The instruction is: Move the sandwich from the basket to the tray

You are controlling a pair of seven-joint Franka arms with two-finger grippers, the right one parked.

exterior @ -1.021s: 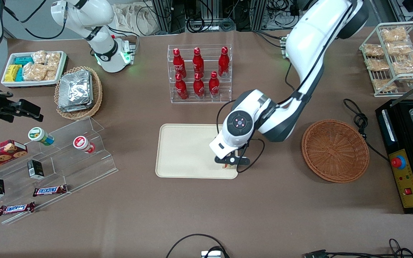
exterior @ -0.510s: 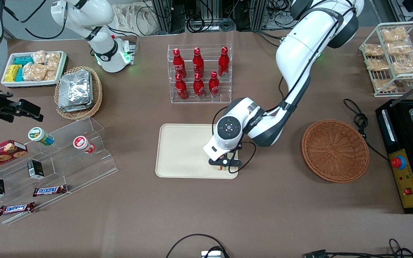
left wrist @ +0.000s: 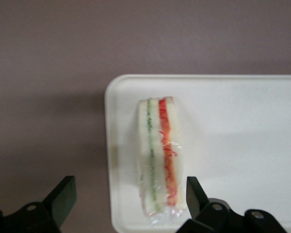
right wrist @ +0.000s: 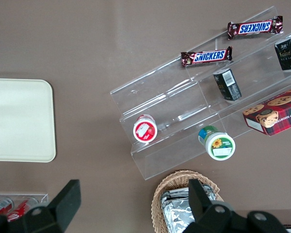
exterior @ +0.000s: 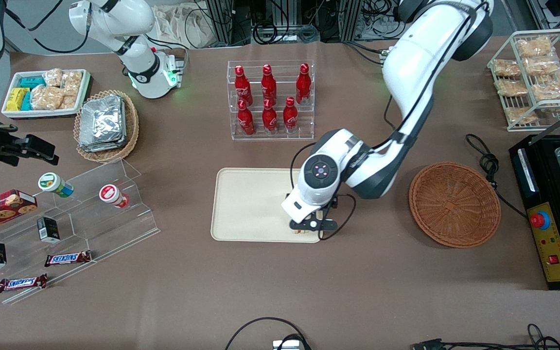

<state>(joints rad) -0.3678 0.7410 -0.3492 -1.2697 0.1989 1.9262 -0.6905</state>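
Front view: high, looking steeply down on the whole table, wide and distant. Left wrist view: looks straight down, close, past the gripper [left wrist: 128, 199], fingers spread, onto the tray [left wrist: 242, 126] corner holding the sandwich [left wrist: 160, 158]. Right wrist view: downward from higher, over the clear acrylic steps [right wrist: 184, 107]. All three views share the tray [exterior: 246, 204] [right wrist: 19, 121].

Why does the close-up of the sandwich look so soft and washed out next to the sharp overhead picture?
Left wrist view: the sandwich is slightly blurred, the tray glares near white, and the open gripper shows as dark fingertips. Front view: evenly lit and crisp, with soft shadows under the arm and beside the basket.
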